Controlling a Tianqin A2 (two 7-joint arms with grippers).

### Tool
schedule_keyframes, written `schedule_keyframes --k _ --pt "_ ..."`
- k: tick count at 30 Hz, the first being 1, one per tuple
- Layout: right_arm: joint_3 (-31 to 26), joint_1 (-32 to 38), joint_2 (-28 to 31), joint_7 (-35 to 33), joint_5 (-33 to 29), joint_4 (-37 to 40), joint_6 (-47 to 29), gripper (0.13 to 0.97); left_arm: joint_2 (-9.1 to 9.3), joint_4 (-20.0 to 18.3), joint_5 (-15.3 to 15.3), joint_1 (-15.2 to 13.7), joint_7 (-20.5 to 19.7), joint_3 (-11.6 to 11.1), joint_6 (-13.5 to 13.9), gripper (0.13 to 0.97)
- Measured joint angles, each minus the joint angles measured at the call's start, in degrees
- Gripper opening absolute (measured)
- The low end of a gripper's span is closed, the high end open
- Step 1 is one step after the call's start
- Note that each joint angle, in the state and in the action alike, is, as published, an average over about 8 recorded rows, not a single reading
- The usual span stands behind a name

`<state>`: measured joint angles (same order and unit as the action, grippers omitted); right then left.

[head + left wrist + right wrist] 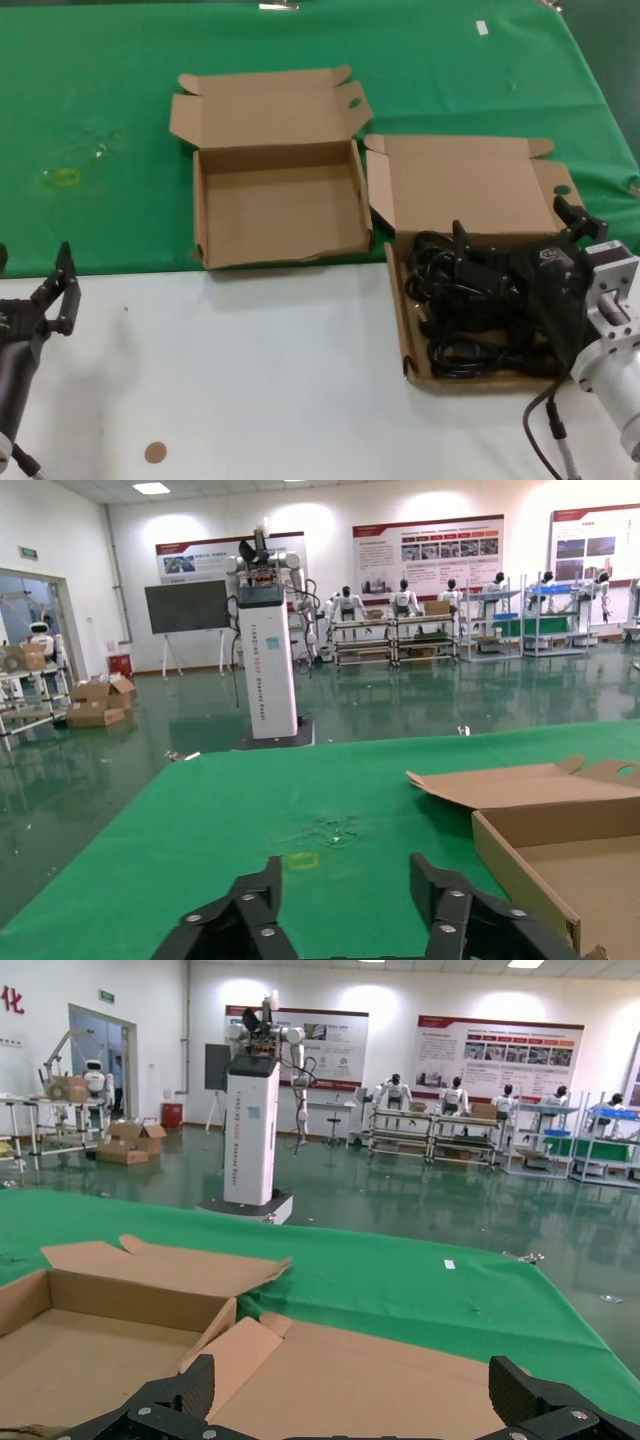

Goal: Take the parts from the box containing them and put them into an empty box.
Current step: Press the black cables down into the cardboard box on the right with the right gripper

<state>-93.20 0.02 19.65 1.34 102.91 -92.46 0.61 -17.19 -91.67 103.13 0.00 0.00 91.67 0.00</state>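
Observation:
The empty box [280, 215] lies open on the green cloth at the middle, lid folded back. The box containing the parts [470, 180] sits to its right, filled with tangled black cables [450, 330]. My right gripper [517, 228] is open and hovers over the cables, near the box's back wall, holding nothing. In the right wrist view this gripper [352, 1380] faces the full box's raised lid [400, 1370], with the empty box [90, 1340] beside it. My left gripper [35, 265] is half open and closing at the near left over the white table. In the left wrist view it [345, 875] is empty, with the empty box [560, 830] to one side.
A green cloth [100, 100] covers the far part of the table and bare white tabletop [250, 380] the near part. A small brown disc [155, 452] lies near the front. A yellowish stain [60, 177] marks the cloth at far left.

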Motion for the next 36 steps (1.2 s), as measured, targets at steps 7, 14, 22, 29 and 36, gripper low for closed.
schedule_keyframes --k 7,14,22,29,36 --pt "-2.21 0.09 3.88 0.8 1.91 -0.67 1.09 0.966 0.0 0.0 0.0 0.0 0.0 0.0 0.0 0.473" --pt "-6.15 1.21 12.36 1.47 5.24 -1.05 2.22 0.966 0.0 0.0 0.0 0.0 0.0 0.0 0.0 0.327" --pt "-10.98 3.35 24.41 3.19 7.48 -1.65 -0.16 0.966 0.0 0.0 0.0 0.0 0.0 0.0 0.0 0.21" --pt "-12.22 5.15 33.07 5.25 6.06 -1.76 -9.27 0.966 0.0 0.0 0.0 0.0 0.0 0.0 0.0 0.156" --pt "-11.26 7.12 37.35 3.68 3.81 0.04 -20.42 0.966 0.0 0.0 0.0 0.0 0.0 0.0 0.0 0.147"
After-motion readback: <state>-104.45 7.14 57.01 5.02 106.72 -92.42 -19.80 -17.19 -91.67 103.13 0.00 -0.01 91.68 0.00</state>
